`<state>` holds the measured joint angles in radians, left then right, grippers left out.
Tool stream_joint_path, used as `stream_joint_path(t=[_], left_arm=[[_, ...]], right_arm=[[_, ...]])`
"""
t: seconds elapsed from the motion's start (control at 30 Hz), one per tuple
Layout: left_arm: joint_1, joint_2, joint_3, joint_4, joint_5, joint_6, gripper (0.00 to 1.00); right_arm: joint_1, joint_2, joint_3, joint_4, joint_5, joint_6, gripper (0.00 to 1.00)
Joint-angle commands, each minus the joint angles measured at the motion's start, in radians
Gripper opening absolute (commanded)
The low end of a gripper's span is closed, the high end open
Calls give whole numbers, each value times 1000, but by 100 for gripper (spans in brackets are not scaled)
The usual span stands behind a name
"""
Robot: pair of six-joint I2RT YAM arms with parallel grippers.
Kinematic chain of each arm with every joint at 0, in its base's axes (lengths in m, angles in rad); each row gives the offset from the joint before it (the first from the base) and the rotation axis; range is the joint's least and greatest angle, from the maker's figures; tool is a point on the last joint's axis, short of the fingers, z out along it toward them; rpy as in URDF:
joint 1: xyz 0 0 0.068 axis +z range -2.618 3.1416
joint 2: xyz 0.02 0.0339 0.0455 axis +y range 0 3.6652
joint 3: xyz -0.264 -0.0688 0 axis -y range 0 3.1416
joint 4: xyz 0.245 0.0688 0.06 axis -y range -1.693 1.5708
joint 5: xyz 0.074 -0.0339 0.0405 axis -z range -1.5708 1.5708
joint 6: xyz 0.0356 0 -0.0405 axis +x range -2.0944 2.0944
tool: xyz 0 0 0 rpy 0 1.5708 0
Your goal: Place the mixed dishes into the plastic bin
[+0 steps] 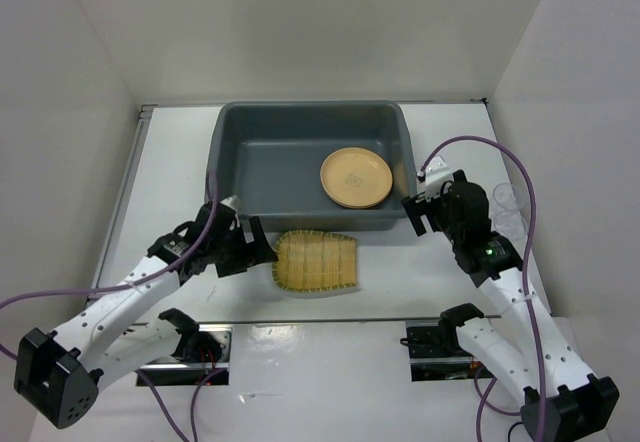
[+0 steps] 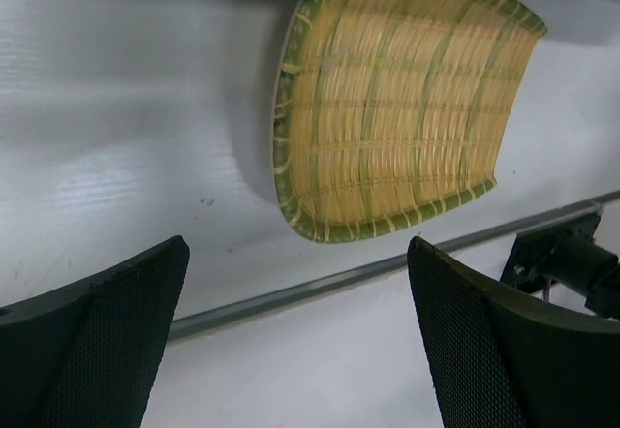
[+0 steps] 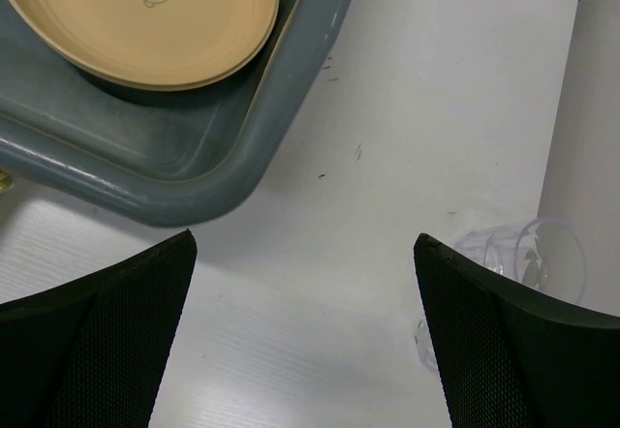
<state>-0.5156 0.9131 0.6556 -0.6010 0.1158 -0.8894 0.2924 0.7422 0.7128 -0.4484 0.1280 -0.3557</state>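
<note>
While the overhead camera looks down, the left arm stretches low from the near-left corner. The left gripper (image 1: 252, 249) sits just left of the bamboo tray (image 1: 318, 260), which lies flat on the table (image 1: 180, 162) right in front of the plastic bin (image 1: 228, 162). The right arm folds upward at the elbow, with the right gripper (image 1: 418, 214) beside the bin's near right corner. One yellow-tan plate (image 1: 356, 177) lies inside the bin toward its right side. Two clear glasses (image 1: 506, 202) sit on the table farther right, near the wall.

From the left wrist, the left gripper (image 2: 295, 336) is spread wide and grips nothing. The tray (image 2: 407, 99) lies ahead, apart from both fingers, its green-edged weave plain here.

From the right wrist, the right gripper (image 3: 305, 336) is likewise spread and holds nothing, above white table. Only this view shows a bear drawing on the plate (image 3: 145, 21). It also shows the bin's rounded corner (image 3: 194, 186) up close and the glasses (image 3: 538, 254), whose outlines blur together.
</note>
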Motion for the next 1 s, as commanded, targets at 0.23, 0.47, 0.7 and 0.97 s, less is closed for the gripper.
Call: stream_joint_path(t=[0.23, 0.47, 0.7, 0.97], left_arm=[[-3, 95, -109, 259, -27, -45, 100], [-3, 185, -148, 340, -27, -45, 100], [-12, 362, -151, 422, 1, -36, 100], [-116, 202, 50, 183, -310, -45, 100]], right_arm=[[11, -23, 1, 51, 13, 15, 97], [11, -23, 1, 51, 13, 15, 97], [11, -23, -9, 51, 13, 15, 97], [11, -23, -9, 51, 13, 15, 97]])
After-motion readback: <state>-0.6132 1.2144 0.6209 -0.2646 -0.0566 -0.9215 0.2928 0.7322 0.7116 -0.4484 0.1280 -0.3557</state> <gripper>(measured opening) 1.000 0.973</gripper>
